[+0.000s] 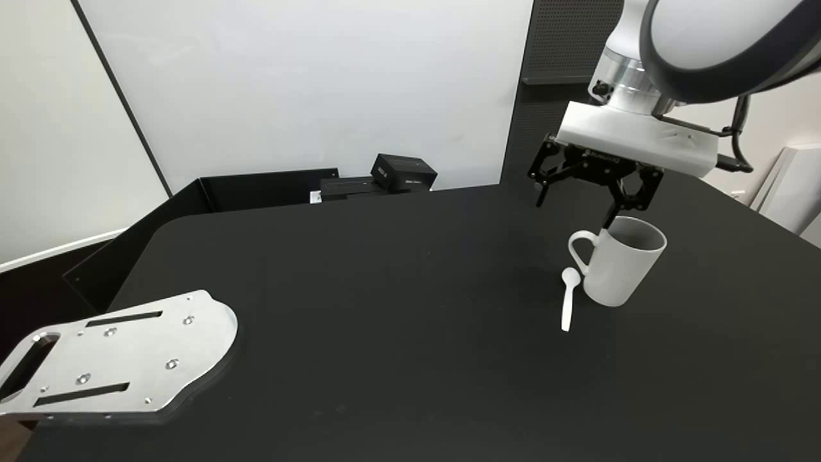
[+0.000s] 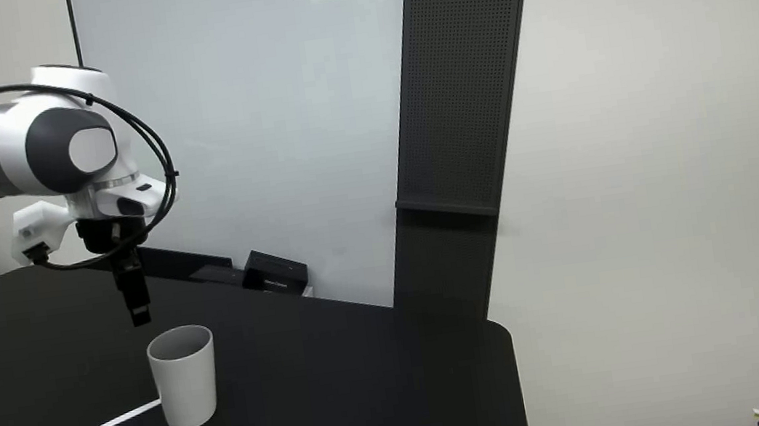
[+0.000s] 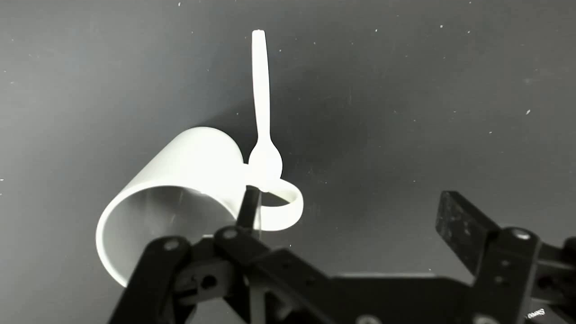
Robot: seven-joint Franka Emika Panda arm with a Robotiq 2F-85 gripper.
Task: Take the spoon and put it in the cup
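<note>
The white spoon lies flat on the black table, beside the cup, with its bowl near the cup's handle. I cannot tell whether they touch. It also shows in the wrist view. In an exterior view only its handle shows; the cup hides the bowl. The white cup stands upright and shows in the wrist view and in an exterior view. My gripper is open and empty, above the table near the cup's handle side. In the wrist view its fingers are wide apart, one overlapping the cup's handle.
A silver metal plate with slots lies at the table's far side from the cup. Black boxes stand beyond the table's back edge, before a white panel. The black table has a rounded corner.
</note>
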